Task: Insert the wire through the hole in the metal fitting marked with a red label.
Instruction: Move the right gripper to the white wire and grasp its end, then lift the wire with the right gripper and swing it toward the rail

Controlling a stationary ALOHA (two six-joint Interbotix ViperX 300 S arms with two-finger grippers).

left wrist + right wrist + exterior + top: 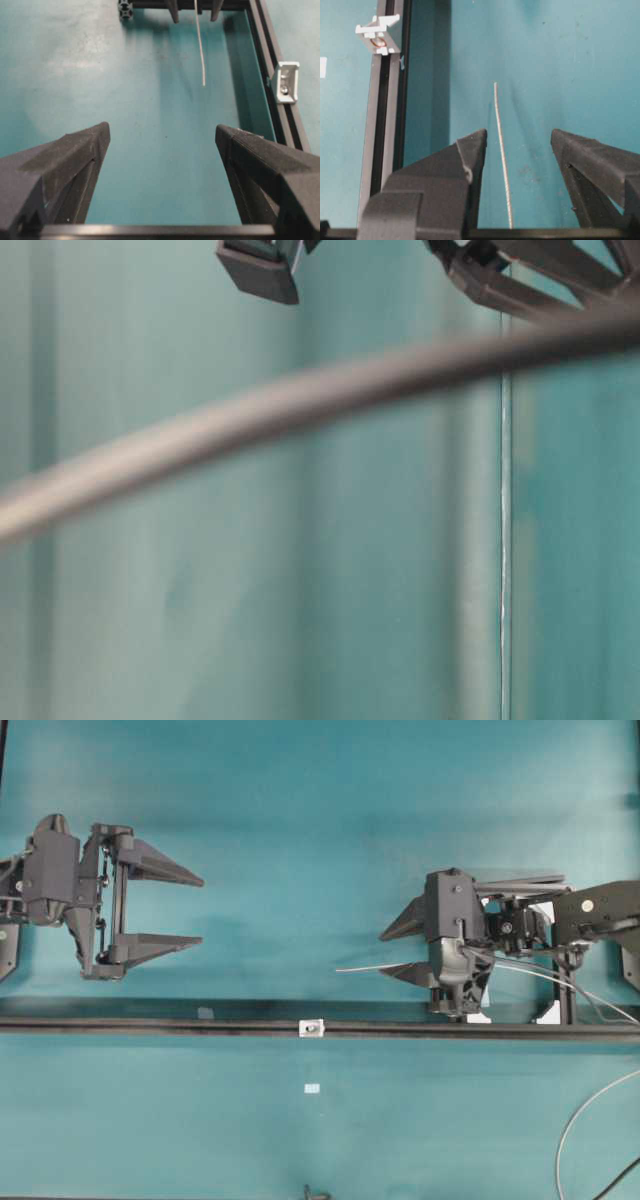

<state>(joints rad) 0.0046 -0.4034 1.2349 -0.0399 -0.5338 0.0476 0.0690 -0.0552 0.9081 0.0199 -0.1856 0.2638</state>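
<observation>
Metal fitting (pixel 313 1028) sits on rail (pixel 150 1026), between hands.

table cover (pixel 300 820): teal, matt, faintly mottled and scuffed; looks like a smooth mat or sheet.
left gripper (pixel 160 905) fingers (pixel 75 150): black plastic, matt, with a fine grainy, printed-looking texture.
right gripper (pixel 400 952) fingers (pixel 470 150): the same matt black grainy plastic.
wire (pixel 501 155): pale grey, thin, with a twisted, stranded surface and a dull metallic look.
rail (pixel 150 1026): black slotted bar, smooth, with a slight satin sheen like coated metal.
metal fitting (pixel 286 82): silvery-white, smooth, softly shiny; the hole (pixel 284 89) looks darker.
</observation>
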